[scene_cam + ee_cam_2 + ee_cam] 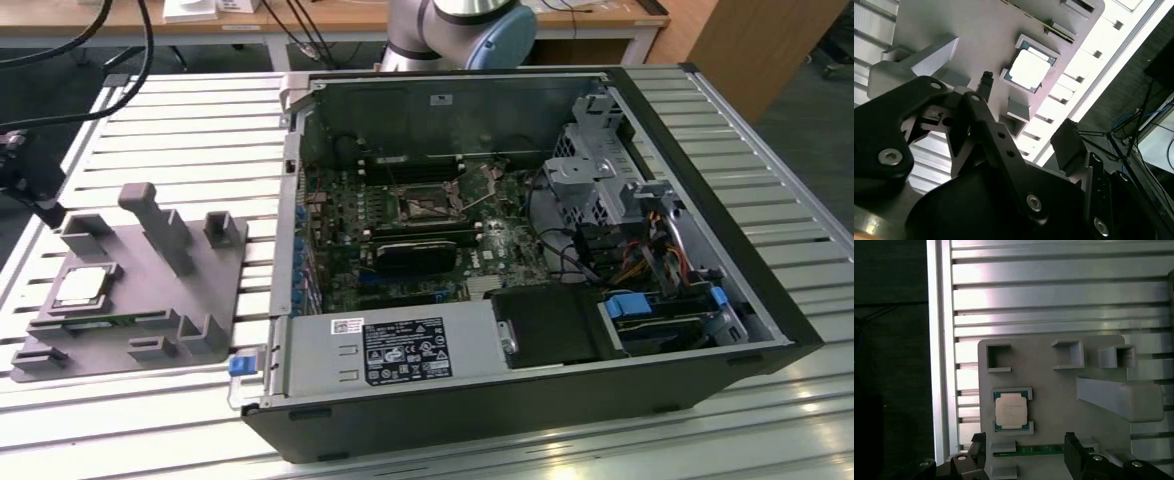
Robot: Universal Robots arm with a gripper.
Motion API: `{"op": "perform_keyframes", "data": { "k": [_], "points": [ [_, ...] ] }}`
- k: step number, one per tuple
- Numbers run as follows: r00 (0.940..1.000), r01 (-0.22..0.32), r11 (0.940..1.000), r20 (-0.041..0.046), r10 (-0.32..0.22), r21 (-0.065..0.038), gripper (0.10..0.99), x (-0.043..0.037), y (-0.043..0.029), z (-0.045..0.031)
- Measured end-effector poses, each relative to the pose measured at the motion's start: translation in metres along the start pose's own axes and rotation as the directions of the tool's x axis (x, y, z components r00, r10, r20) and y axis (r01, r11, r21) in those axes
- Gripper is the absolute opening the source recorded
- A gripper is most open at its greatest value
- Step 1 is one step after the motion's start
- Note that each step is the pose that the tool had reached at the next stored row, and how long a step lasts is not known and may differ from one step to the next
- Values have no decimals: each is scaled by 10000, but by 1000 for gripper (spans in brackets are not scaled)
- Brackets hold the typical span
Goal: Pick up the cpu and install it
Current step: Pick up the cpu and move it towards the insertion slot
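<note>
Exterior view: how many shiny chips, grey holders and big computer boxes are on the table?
cpu: 1
grey fixture: 1
computer case: 1
Total: 3

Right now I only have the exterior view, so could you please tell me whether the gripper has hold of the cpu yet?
Observer: No. In the first wrist view the gripper is open and empty.
Operator: Is anything touching the cpu?
Observer: No, the cpu lies flat, silver top up, in its pocket on the grey fixture, clear of both fingers.
Operator: Anything beside it?
Observer: A green strip sits in a slot next to that pocket.
</note>
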State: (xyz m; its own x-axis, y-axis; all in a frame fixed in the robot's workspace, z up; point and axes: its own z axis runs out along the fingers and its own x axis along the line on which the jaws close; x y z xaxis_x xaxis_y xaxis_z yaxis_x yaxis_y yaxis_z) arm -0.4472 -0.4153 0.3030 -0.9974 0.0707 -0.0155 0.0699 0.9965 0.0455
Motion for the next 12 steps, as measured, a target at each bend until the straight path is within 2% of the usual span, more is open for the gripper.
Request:
{"op": "perform_keyframes", "data": {
  "k": [1, 2, 12],
  "points": [
    [10000, 0, 10000, 0, 0, 0, 698, 0, -1, 14],
    [10000, 0, 10000, 0, 0, 0, 761, 0, -1, 32],
    [10000, 1, 10000, -2, -1, 0, 761, 0, -9, 194]
  ]
}}
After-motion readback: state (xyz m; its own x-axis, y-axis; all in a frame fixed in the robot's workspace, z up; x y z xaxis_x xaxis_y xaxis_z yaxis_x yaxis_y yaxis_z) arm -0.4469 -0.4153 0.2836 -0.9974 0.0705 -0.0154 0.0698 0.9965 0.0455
